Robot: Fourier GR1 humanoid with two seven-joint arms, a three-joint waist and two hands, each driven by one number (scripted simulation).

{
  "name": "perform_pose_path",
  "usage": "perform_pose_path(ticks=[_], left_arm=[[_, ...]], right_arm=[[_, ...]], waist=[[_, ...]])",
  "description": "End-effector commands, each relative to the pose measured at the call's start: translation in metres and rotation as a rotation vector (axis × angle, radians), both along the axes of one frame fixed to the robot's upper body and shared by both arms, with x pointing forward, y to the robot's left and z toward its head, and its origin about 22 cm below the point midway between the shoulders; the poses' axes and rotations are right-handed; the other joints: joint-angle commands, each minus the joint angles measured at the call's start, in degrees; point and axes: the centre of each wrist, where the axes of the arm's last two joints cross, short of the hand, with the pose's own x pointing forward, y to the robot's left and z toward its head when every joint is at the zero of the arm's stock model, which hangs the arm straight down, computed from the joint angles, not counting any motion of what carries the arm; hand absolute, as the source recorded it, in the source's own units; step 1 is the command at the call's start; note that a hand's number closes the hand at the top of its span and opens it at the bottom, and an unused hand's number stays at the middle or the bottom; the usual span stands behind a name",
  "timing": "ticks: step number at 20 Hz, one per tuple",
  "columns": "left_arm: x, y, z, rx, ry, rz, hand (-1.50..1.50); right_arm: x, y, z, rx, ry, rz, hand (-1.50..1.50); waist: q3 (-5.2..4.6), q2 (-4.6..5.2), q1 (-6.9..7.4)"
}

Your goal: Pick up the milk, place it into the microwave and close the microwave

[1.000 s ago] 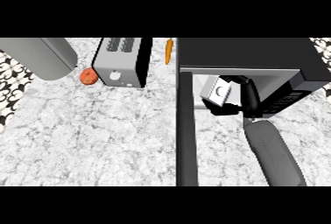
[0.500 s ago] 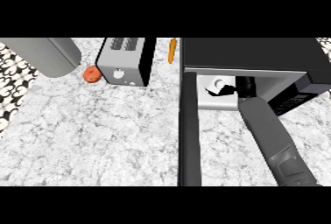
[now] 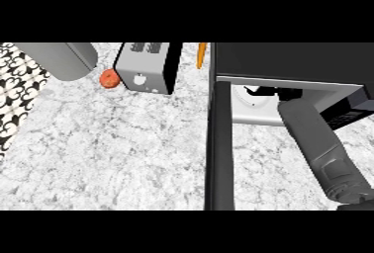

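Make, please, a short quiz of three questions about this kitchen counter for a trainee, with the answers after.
1. True or false: the microwave door stands open.
2. Which object lies just left of the toaster? A) a carrot B) a round orange-red fruit or vegetable C) a plate
3. Fill in: the right forearm reaches into the ____.

Key:
1. True; the door shows edge-on, swung out toward the viewer.
2. B, the round orange-red item. The carrot lies on the toaster's other side, by the microwave.
3. Microwave; the right hand is mostly hidden inside its cavity.
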Motion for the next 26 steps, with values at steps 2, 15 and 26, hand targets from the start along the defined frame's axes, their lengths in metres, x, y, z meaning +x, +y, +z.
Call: perform_pose_path(ticks=[2, 15, 26], left_arm=[[0.009, -0.001, -0.001, 0.001, 0.020, -0.019, -1.50], [0.023, 0.004, 0.004, 0.066, 0.010, -0.006, -1.50], [0.033, -0.007, -0.010, 0.083, 0.032, -0.115, -1.50]], right_arm=[[0.010, -0.009, 0.017, -0.088, -0.053, -0.070, 1.50], [-0.002, -0.043, 0.001, -0.255, 0.014, -0.257, -1.50], [0.009, -0.034, 0.017, -0.157, 0.015, -0.068, -1.50]], waist=[[-0.17, 0.44, 1.16], [-0.02, 1.14, 1.96], [-0.06, 1.01, 2.36]])
